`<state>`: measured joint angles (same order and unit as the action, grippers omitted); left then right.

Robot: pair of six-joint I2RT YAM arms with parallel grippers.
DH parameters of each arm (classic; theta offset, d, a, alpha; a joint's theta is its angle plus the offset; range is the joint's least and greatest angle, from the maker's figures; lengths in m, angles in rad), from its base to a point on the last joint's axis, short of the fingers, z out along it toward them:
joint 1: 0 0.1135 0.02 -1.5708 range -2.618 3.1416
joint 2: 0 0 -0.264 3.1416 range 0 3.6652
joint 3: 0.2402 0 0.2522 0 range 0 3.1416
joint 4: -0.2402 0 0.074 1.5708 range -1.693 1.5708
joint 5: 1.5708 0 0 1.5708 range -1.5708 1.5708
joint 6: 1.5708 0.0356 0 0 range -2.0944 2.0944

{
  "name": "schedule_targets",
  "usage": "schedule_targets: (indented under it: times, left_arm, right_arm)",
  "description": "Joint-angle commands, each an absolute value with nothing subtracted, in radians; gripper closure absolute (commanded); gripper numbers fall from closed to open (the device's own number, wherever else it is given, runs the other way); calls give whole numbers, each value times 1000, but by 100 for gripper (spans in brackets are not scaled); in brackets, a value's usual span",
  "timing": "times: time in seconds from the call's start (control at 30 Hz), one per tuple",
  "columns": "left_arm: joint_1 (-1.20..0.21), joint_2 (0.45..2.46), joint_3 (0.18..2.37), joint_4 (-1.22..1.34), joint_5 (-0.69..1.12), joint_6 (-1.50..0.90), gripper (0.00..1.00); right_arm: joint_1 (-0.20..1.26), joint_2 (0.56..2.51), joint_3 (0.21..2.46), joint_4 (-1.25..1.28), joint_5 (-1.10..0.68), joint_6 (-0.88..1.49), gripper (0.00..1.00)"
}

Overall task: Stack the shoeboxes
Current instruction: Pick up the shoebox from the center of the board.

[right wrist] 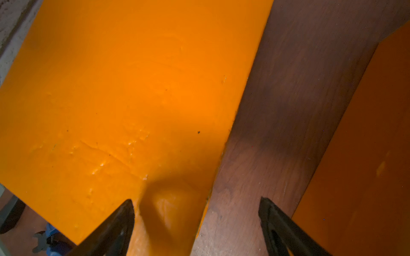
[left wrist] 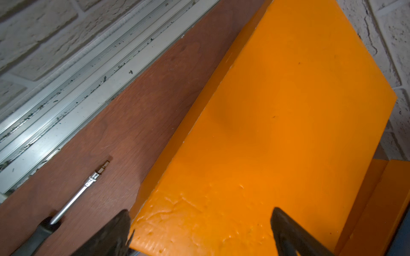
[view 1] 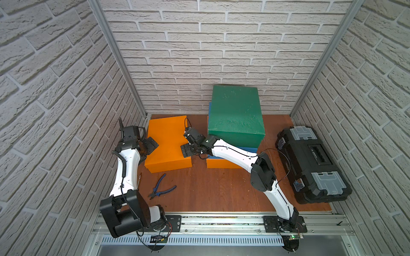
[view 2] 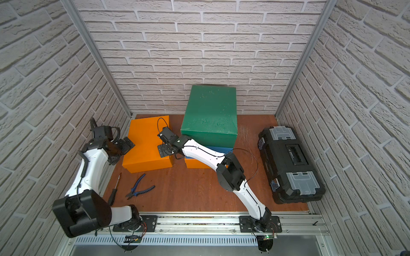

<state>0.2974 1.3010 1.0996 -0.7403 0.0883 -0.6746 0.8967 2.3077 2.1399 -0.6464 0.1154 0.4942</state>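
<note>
Blue shoebox [view 1: 251,149] mostly under green shoebox [view 1: 235,110]

Bright, even top views; dimmer, shadowed wrist views.

I see the wooden tabletop [view 1: 210,190] carrying a loose orange shoebox [view 1: 166,141] back left, a second orange shoebox [view 1: 221,165] under the stack beside it, a black toolbox [view 1: 310,164] at the right edge, and blue-handled pliers [view 1: 157,192] beside a screwdriver [view 2: 113,192] front left.
</note>
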Motion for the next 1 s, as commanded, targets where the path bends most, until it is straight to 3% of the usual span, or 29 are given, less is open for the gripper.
schedule_targets:
  times: [0.0, 0.67, 0.97]
  left_arm:
    - [304, 1299, 1039, -621, 125, -693, 2]
    - [296, 1358, 833, -300, 232, -817, 2]
    - [275, 1320, 773, -245, 278, -858, 9]
  right_arm:
    - [894, 2348, 2157, -582, 85, 560, 12]
    - [905, 2427, 2130, -521, 9, 747, 12]
    - [938, 2445, 2150, -483, -56, 767, 14]
